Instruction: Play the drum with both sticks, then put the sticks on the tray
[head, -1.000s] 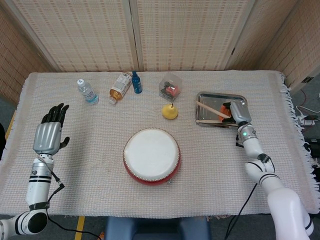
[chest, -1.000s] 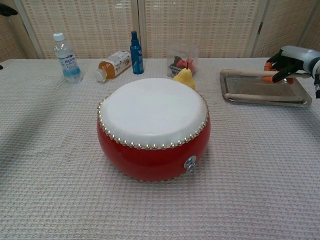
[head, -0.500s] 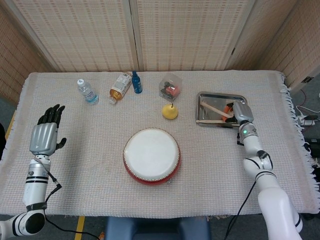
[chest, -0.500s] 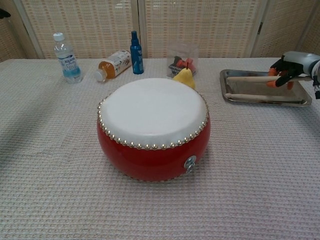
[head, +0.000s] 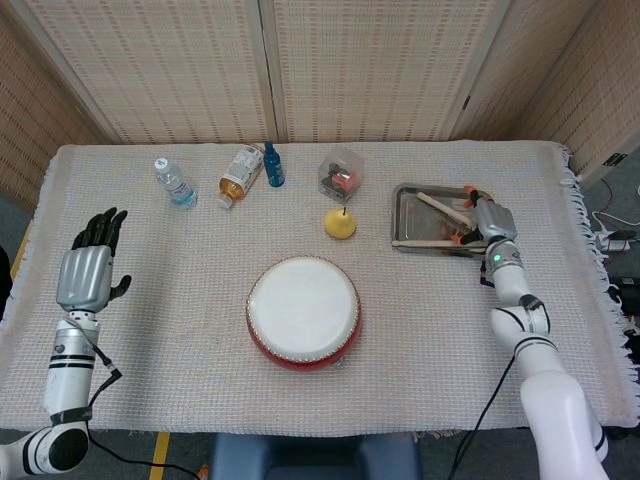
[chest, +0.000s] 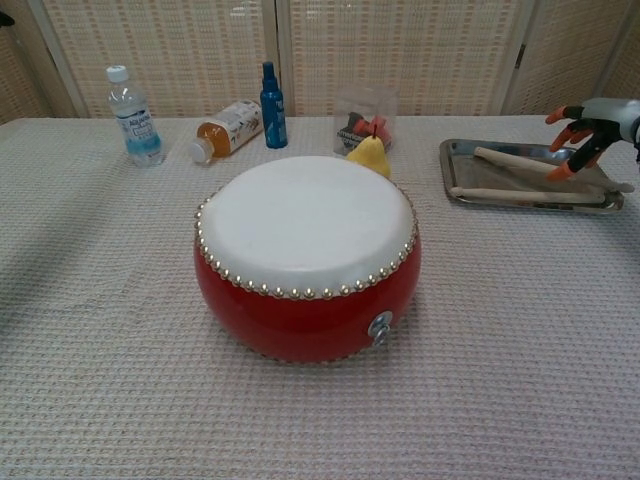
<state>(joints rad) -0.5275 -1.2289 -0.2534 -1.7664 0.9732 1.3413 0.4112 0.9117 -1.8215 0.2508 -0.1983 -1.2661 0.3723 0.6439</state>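
A table (head: 200, 330) draped in a pale waffle-weave cloth fills both views, with woven cane screens behind it and a strip of grey floor showing at the right edge of the head view.

At the far left the left hand (head: 87, 268) hovers well above the cloth, fingers straight and fairly close together, thumb apart, holding nothing; it lies well away from everything else. Along the back edge stand a water bottle (chest: 130, 117), a juice bottle (chest: 224, 128) lying on its side, and an upright blue bottle (chest: 272, 92). Next comes a clear box (chest: 365, 112) with red items inside, and just in front of it a yellow pear (chest: 369, 155).

The drum (chest: 306, 255), red-bodied with a white skin and a row of studs, sits at the table's centre, well apart from both hands.

To the right is the metal tray (chest: 455, 153). Both sticks lie in it: the near stick (chest: 520, 195) along the front rim, the far stick (chest: 515, 160) slanted across the back. The right hand (chest: 588, 125) hangs over the tray's right end, its orange-tipped fingers spread and gripping nothing, just above the sticks' right ends. Whether a fingertip touches a stick cannot be told.
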